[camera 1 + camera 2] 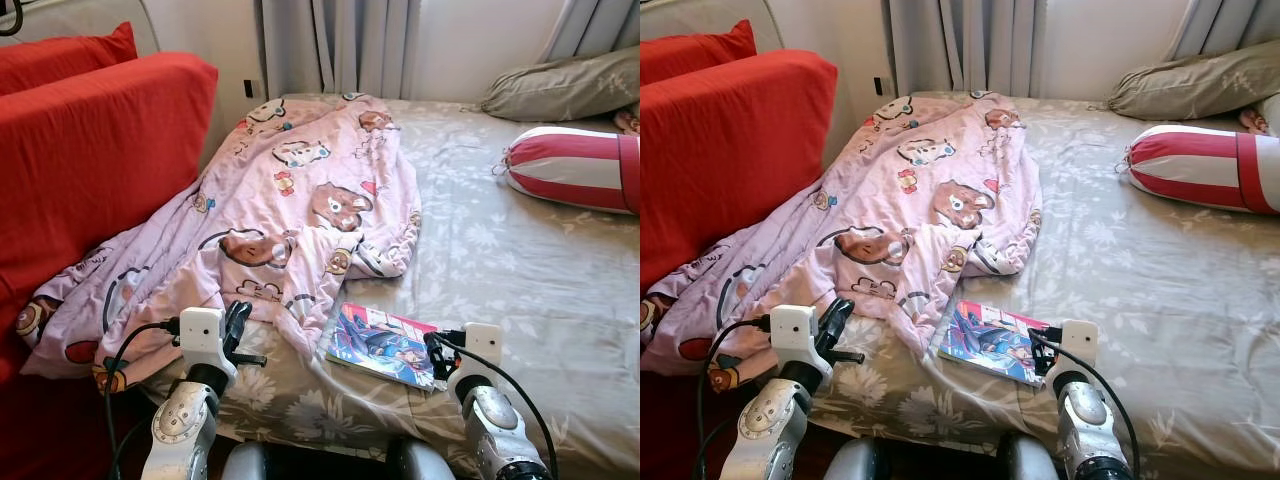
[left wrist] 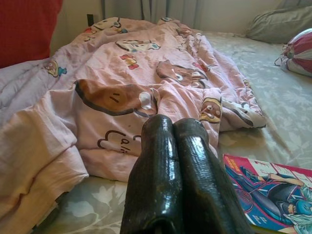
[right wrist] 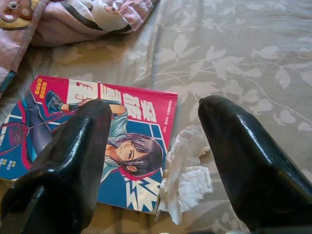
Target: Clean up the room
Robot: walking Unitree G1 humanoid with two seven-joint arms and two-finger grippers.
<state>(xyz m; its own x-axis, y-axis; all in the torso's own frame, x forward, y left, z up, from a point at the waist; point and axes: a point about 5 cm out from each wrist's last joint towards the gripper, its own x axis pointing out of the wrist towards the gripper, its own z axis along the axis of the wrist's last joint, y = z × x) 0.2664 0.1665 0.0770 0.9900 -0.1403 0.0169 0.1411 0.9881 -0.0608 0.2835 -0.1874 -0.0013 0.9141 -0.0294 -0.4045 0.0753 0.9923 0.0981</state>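
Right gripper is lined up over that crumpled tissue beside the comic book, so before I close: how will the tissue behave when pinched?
The crumpled tissue looks thin and wadded, so it will probably squash flat and weigh almost nothing. It touches the comic book, whose edge a wide pinch by the open right gripper may catch. The bedsheet looks soft, so the fingers might snag fabric too.

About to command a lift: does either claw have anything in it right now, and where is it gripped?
Nothing is held. The right claw is open above the crumpled tissue beside the comic book; the left claw is shut and empty.
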